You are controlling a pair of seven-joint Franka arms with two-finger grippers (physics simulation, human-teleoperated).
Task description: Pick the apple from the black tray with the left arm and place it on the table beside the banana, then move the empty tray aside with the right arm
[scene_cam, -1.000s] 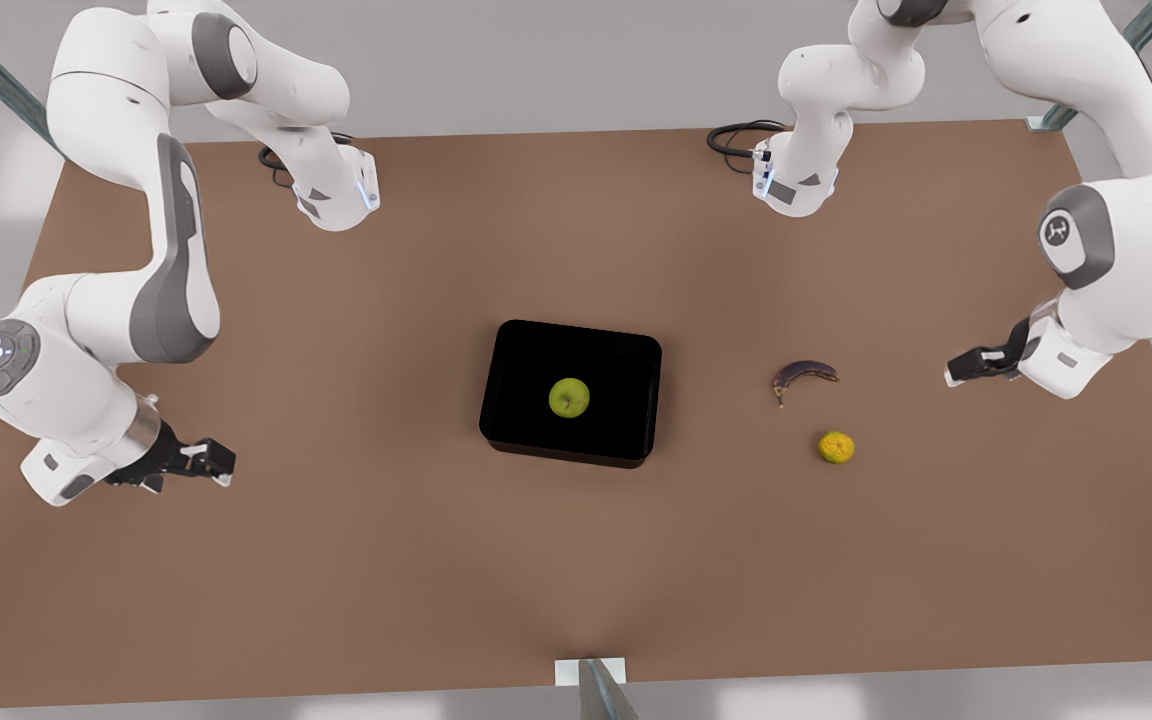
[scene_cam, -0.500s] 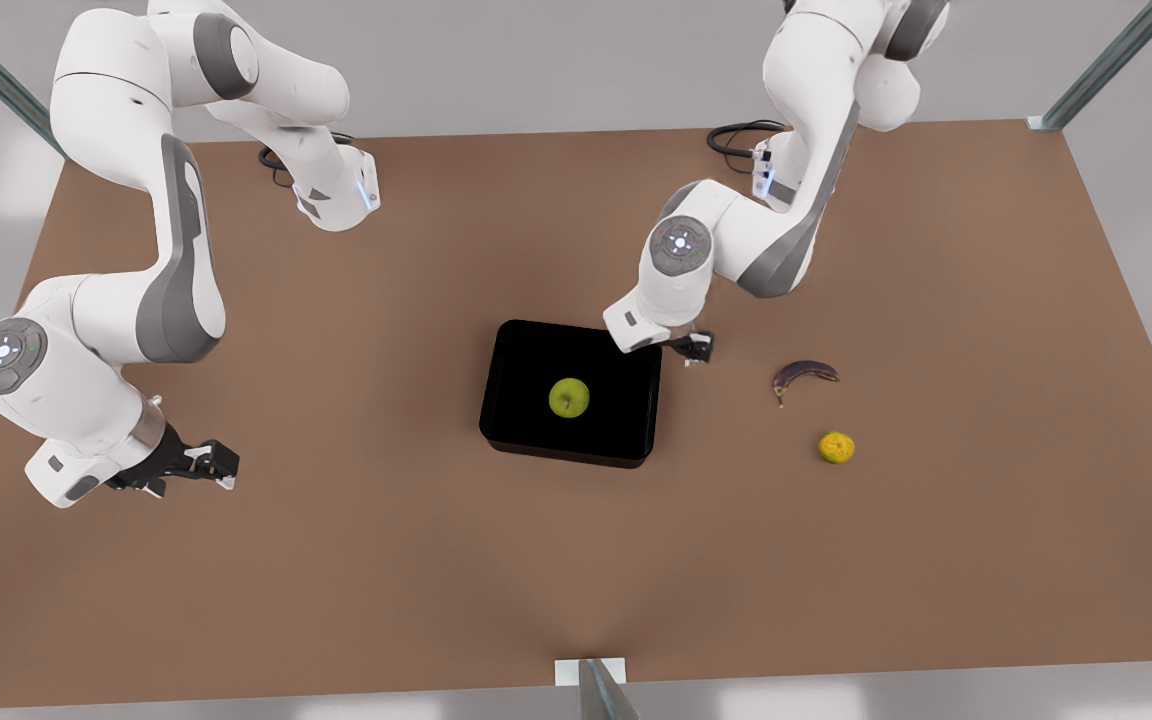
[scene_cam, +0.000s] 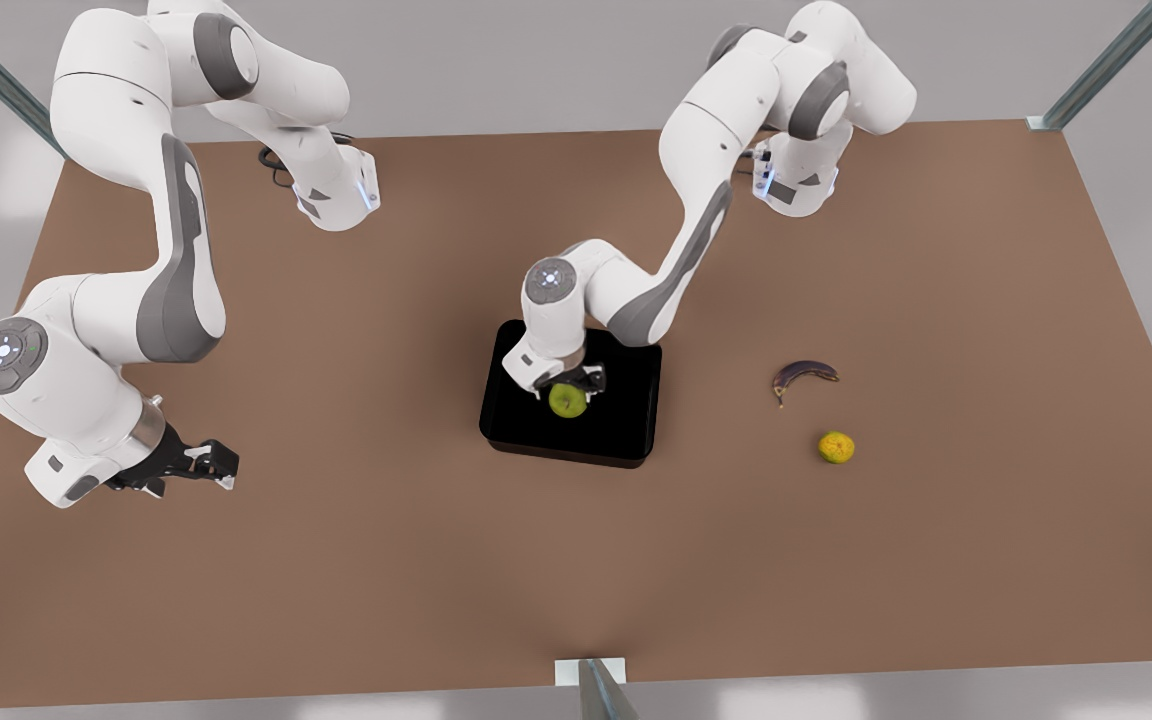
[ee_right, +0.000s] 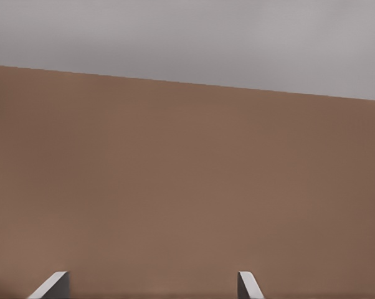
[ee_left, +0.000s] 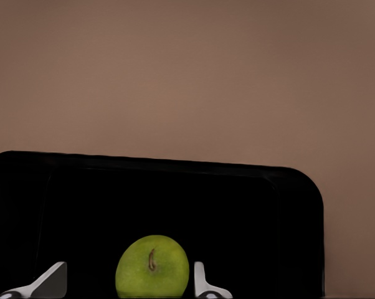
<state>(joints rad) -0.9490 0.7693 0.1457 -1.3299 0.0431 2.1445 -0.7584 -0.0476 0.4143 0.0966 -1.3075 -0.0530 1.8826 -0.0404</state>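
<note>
The yellow-green apple [scene_cam: 568,403] lies in the glossy black tray [scene_cam: 626,420] at the middle of the brown table [scene_cam: 386,580]. My left gripper [scene_cam: 569,384] hangs right over the apple, open, with a finger on each side of it. In the left wrist view the apple [ee_left: 152,266] sits between the two pale fingertips [ee_left: 53,279], closer to one of them, with the tray [ee_left: 256,212] under it. The dark purple-brown banana [scene_cam: 804,374] lies on the table toward the front view's right. My right gripper [scene_cam: 219,464] waits open low over the table at the front view's left.
A lumpy yellow-orange fruit [scene_cam: 836,447] lies just in front of the banana. Both arm bases [scene_cam: 336,195] stand at the table's far edge. A metal post [scene_cam: 596,690] rises at the near edge.
The left arm swung from the front view's right edge, past the tray's far right corner, to above the apple with its fingers around it. The right arm barely moved.
</note>
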